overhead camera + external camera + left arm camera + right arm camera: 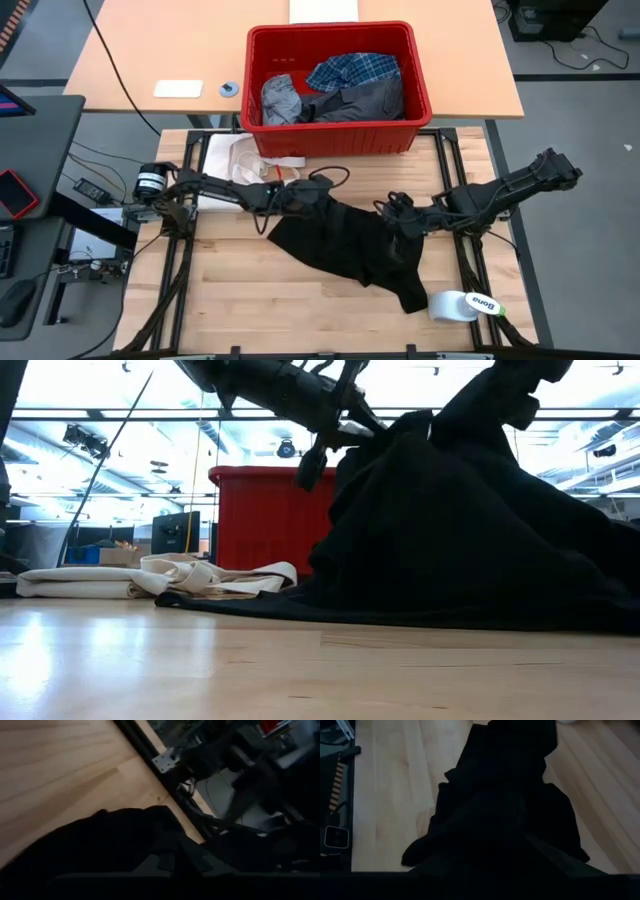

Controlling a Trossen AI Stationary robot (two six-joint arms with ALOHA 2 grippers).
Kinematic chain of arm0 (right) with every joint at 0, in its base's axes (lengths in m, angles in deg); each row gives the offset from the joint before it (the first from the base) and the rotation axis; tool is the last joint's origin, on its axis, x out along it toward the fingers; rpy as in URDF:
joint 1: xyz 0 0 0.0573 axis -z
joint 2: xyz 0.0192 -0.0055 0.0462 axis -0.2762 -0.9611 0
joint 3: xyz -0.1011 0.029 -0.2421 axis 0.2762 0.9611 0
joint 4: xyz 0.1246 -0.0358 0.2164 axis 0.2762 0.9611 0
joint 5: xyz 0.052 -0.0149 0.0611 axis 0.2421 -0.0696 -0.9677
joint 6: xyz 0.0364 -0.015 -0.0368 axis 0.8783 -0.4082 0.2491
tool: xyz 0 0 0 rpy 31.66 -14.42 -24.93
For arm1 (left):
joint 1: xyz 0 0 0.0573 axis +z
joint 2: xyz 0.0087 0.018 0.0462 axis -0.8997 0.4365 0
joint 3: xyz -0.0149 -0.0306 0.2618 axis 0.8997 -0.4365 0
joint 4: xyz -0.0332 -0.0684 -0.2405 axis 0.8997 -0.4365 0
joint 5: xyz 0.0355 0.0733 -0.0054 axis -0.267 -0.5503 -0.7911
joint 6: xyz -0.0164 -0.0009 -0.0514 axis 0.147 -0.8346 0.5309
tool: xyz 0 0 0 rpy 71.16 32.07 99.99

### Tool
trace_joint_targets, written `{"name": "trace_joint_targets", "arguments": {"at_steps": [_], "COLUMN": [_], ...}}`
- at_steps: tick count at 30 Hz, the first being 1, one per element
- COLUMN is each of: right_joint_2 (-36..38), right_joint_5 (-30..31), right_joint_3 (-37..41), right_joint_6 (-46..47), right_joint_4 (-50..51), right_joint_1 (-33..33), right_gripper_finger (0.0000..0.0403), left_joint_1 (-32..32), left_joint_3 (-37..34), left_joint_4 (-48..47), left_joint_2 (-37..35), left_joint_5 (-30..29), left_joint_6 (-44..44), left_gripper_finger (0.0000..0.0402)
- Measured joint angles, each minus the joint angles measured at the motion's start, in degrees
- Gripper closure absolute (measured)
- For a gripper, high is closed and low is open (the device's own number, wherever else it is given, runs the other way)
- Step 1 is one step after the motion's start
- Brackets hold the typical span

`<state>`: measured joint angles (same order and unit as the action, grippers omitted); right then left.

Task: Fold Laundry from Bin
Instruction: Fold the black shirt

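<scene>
- Currently the large black soft garment (350,250) lies on the wooden table (250,310), lifted at its upper edge; the bright red plastic bin (335,145) behind holds the rest.
- Left gripper (318,195) is clamped on the cloth; a tug could slip it.
- Right gripper (400,222) sits in the fabric, grip unclear; uneven pulling could bunch the garment.

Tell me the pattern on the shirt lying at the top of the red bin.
Blue-and-white plaid shirt; the high view shows it best.
</scene>
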<state>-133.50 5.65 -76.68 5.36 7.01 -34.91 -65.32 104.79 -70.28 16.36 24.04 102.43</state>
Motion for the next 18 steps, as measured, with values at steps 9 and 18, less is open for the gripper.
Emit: {"name": "trace_joint_targets", "arguments": {"at_steps": [9, 18], "right_joint_2": [0.0, 0.0], "right_joint_5": [-1.46, -1.4], "right_joint_3": [0.0, 0.0], "right_joint_6": [1.4, 1.13], "right_joint_4": [0.01, 0.03], "right_joint_1": [-0.23, -0.19], "right_gripper_finger": [0.0225, 0.0225], "left_joint_1": [-0.4, 0.5], "left_joint_3": [0.0, 0.04], "left_joint_4": [5.53, 6.15], "left_joint_2": [-0.2, -3.07], "left_joint_5": [1.04, 0.09], "left_joint_6": [-6.29, -12.96], "left_gripper_finger": [0.0247, 0.0139]}}
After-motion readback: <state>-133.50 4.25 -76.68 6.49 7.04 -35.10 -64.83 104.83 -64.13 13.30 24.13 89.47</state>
